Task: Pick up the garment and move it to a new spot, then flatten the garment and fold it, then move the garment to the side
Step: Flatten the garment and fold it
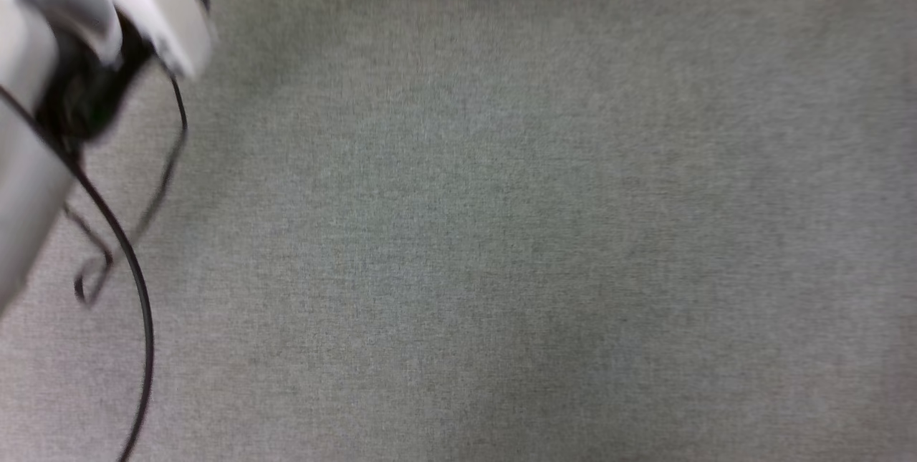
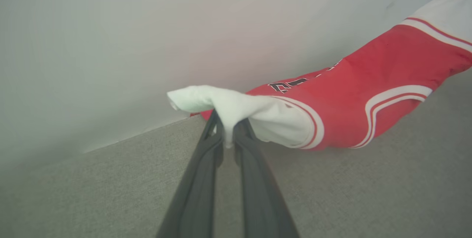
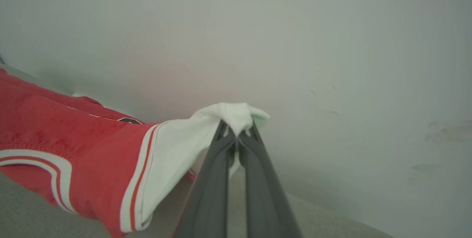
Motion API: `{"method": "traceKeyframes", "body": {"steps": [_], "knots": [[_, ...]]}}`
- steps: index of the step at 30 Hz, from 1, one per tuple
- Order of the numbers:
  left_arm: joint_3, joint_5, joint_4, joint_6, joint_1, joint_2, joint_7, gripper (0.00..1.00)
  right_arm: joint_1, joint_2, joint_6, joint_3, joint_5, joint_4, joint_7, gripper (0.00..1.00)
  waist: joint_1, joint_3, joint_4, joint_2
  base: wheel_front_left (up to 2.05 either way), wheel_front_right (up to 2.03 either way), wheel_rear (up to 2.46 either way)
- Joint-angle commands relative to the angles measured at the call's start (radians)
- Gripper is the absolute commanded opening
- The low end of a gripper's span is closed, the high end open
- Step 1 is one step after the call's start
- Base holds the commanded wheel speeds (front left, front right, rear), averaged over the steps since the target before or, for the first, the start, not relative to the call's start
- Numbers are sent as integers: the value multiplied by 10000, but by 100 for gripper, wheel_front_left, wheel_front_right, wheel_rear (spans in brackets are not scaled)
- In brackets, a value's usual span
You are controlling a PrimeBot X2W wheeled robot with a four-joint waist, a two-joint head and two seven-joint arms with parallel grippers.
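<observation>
Holds the garment (image 2: 368, 83) stretched above the grey surface (image 1: 501, 233), with left gripper (image 2: 228, 129) and right gripper (image 3: 237, 133) each clenched on a white sleeve at frame centre, red edge at head view's top.

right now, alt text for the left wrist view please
The left gripper is shut on the white sleeve of a red garment with partly visible black lettering, which stretches away to the right over a grey surface. A pale wall stands behind.

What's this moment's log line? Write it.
left pincer: shut on shirt sleeve | right pincer: shut on other sleeve | shirt: stretched between them
</observation>
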Motion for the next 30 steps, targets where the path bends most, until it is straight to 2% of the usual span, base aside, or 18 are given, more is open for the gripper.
{"method": "traceKeyframes", "body": {"steps": [1,10,17,24,30], "knots": [[-6,-160,-289,143,537,154,-76,0,593,-88,-13,8,89,-182,-88,0,-1,-461,-116,0,0,0,0],[-197,-973,-2439,1508,4344,1424,-675,0,4616,-14,-13,-741,277,-1500,0,0,-1,-1811,-394,0,0,0,0],[-216,-1721,-3566,2527,6833,1929,-1419,0,7523,484,-12,-1855,138,-2473,481,0,-1,-2791,-511,0,0,0,0],[-362,-2351,-4139,3210,8986,2401,-2050,0,10159,1028,-13,-3059,-127,-3409,1185,0,-1,-3587,-568,0,0,0,0],[-568,-2858,-4333,3403,10334,2268,-2421,0,12140,1406,-15,-3820,-554,-3995,1620,0,-1,-3945,-569,0,0,0,0]]}}
